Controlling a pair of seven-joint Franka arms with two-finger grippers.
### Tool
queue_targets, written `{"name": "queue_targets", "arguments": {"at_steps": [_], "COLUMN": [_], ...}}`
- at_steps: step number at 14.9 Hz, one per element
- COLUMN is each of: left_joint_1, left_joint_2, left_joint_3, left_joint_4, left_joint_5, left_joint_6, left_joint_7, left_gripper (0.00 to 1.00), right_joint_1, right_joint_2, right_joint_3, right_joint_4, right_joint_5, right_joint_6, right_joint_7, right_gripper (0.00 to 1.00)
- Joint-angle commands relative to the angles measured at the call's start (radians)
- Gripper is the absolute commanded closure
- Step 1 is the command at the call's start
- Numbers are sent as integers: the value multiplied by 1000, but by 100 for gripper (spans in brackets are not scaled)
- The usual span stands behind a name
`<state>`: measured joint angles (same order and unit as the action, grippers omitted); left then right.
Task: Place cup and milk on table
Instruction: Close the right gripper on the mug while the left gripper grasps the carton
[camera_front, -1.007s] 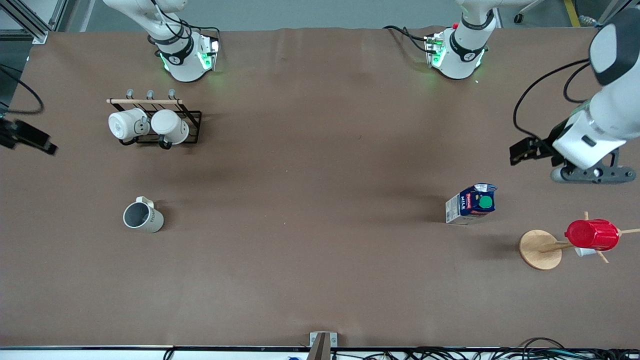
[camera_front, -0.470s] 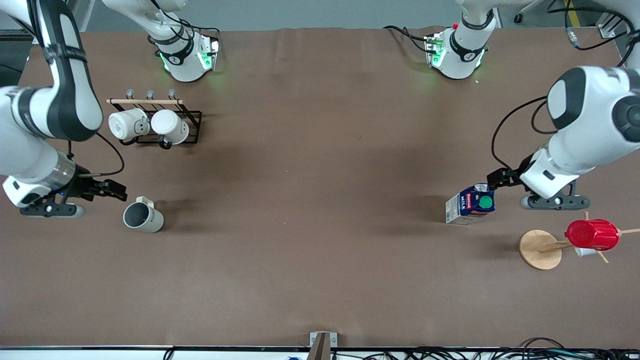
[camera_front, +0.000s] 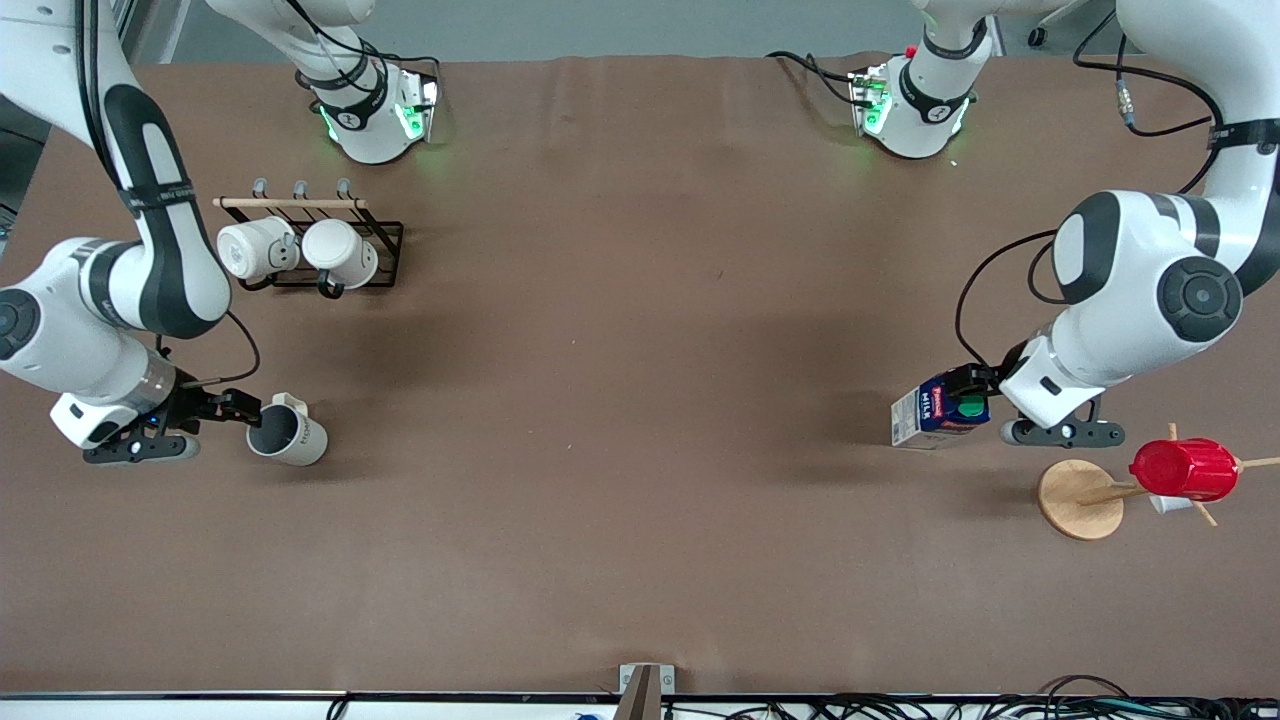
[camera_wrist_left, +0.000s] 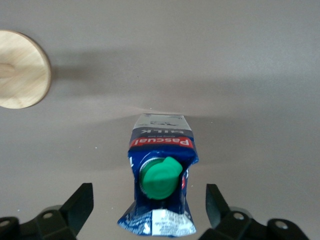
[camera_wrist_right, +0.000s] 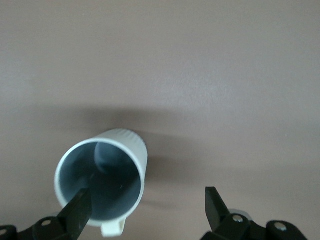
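The left gripper hangs wide open around the milk on the table — the right gripper, also open and empty, straddles the rim of the cup.

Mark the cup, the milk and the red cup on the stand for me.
cup (camera_front: 287, 435): front view, on its off-white side wall.
milk (camera_front: 940, 408): front view, on the dark blue face beside the green cap.
red cup (camera_front: 1184, 469): front view, on its red side.
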<state>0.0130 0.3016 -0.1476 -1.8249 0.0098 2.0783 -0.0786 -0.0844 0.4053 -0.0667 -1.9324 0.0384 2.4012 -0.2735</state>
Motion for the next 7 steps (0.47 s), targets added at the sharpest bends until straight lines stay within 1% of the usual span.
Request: {"name": "queue_targets", "arguments": {"at_steps": [1, 3, 4, 5, 6, 7], "left_joint_1": [-2, -2, -2, -2, -2, -2], "left_joint_2": [16, 17, 20, 25, 27, 28], "left_joint_3": [-1, -1, -1, -1, -1, -1], "left_joint_4": [1, -2, -2, -2, -2, -2], "left_joint_5": [-2, -2, -2, -2, -2, -2], "left_joint_6": [14, 14, 14, 14, 14, 14], "left_joint_7": [6, 6, 6, 6, 6, 6], "left_gripper": [10, 19, 25, 33, 43, 53], "right_joint_1": [0, 14, 17, 17, 20, 20], "right_joint_2": [41, 50, 55, 64, 66, 69], "right_joint_3": [10, 10, 10, 10, 10, 10], "right_joint_4": [-6, -10, -10, -10, -10, -10], "right_joint_5": [0, -3, -5, -9, -8, -8], "right_joint_6": [59, 59, 62, 64, 67, 76], "right_joint_7": [-15, -19, -19, -19, -19, -19], "right_gripper": [0, 5, 11, 19, 36, 56]}}
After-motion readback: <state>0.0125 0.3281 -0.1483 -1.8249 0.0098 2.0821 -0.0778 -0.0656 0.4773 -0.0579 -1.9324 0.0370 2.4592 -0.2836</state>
